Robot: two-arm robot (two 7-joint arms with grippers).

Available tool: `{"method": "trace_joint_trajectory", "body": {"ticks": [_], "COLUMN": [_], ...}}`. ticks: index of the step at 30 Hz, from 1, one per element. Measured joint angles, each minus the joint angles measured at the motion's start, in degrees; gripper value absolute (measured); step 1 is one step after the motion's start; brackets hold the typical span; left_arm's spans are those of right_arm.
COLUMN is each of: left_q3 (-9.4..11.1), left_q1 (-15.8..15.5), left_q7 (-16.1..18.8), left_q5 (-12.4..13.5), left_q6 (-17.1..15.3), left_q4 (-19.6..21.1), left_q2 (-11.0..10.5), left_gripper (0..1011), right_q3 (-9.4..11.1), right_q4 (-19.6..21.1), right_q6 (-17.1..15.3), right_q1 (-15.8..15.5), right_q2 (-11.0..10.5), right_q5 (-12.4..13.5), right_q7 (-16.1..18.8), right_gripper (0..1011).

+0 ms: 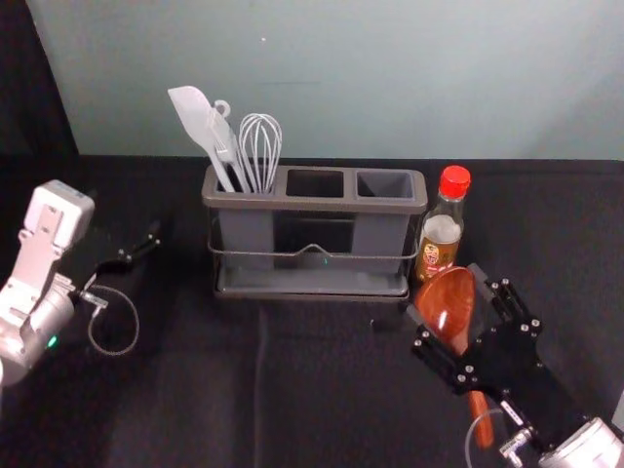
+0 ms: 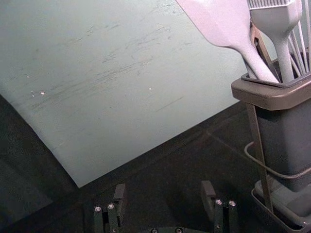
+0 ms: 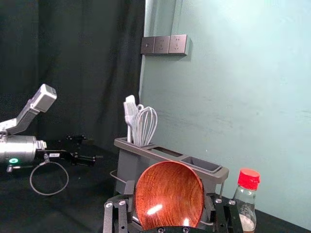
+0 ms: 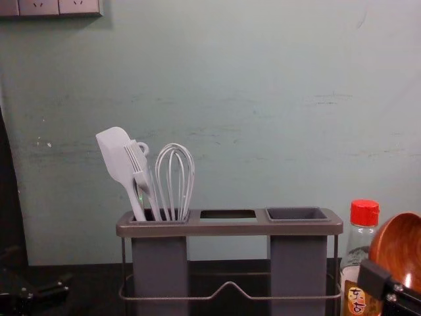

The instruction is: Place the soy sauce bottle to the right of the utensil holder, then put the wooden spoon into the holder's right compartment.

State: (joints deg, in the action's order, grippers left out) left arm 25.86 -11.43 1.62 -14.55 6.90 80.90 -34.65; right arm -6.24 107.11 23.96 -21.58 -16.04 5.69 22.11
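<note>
- Spoon step: the right hand [image 1: 446, 293], lower right, grips the wooden spoon [image 1: 448, 305]; the bottle [image 1: 441, 230] stands beside the holder [image 1: 312, 204].
- Next: lift, align over right compartment [image 1: 385, 185].
- Left hand [image 2: 164, 189], head view's left: released.

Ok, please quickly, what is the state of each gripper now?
Left gripper: open, empty, left of the holder.
Right gripper: closed on the wooden spoon, near the soy sauce bottle.
</note>
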Motion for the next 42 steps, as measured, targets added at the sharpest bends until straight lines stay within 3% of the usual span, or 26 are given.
{"method": "trace_joint_trajectory", "body": {"ticks": [28, 36, 42], "left_q3": [0.0, 0.0, 0.0], "left_q1": [0.0, 0.0, 0.0], "left_q7": [0.0, 0.0, 0.0], "left_q5": [0.0, 0.0, 0.0], "left_q6": [0.0, 0.0, 0.0], "left_q4": [0.0, 0.0, 0.0], "left_q2": [0.0, 0.0, 0.0], "left_gripper": [1000, 1000, 1000], "right_q3": [-0.1, -0.8, -1.8], "right_q4": [0.2, 2.4, 2.4], "right_q6": [-0.6, -1.5, -3.7], "right_q1": [0.3, 3.3, 9.7], "right_q2": [-0.3, -1.9, -3.5], "right_q5": [0.2, 1.1, 1.6], "right_q7": [0.1, 0.5, 1.8], "right_gripper": [837, 837, 837]}}
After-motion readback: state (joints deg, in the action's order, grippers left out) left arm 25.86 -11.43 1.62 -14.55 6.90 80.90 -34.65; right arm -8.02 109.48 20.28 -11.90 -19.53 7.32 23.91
